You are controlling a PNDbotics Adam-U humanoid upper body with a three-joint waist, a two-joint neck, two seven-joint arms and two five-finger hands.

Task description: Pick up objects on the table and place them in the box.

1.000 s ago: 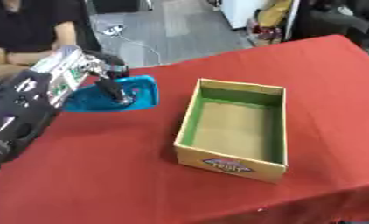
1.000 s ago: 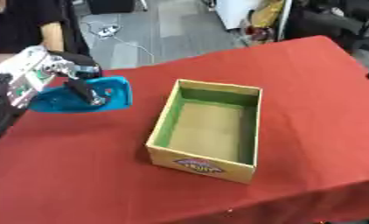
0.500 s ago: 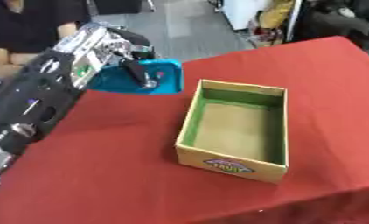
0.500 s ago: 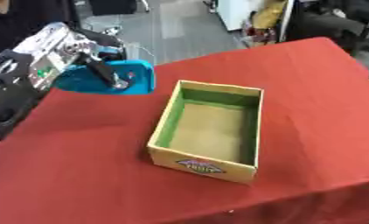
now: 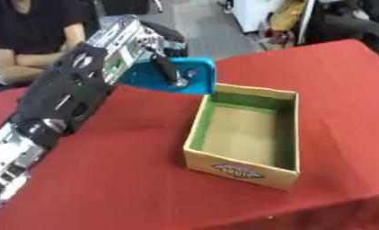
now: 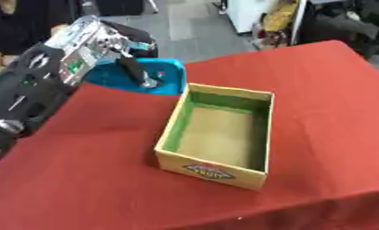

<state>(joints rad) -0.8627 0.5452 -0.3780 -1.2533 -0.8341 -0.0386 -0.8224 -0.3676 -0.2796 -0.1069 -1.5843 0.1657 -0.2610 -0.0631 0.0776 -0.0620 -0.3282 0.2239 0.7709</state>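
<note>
On the red table [image 5: 130, 170] w/ the open box [image 5: 244, 134] mid-cloth, your left hand [image 5: 157, 67] grips the blue object [image 5: 181, 78] aloft just beside the box's far-left corner, so you're mid-carry; next, swing it over the opening & let go.

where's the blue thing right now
The flat blue plastic object is held up in the left robot hand, left of centre, just beyond the open cardboard box's far-left corner.
</note>
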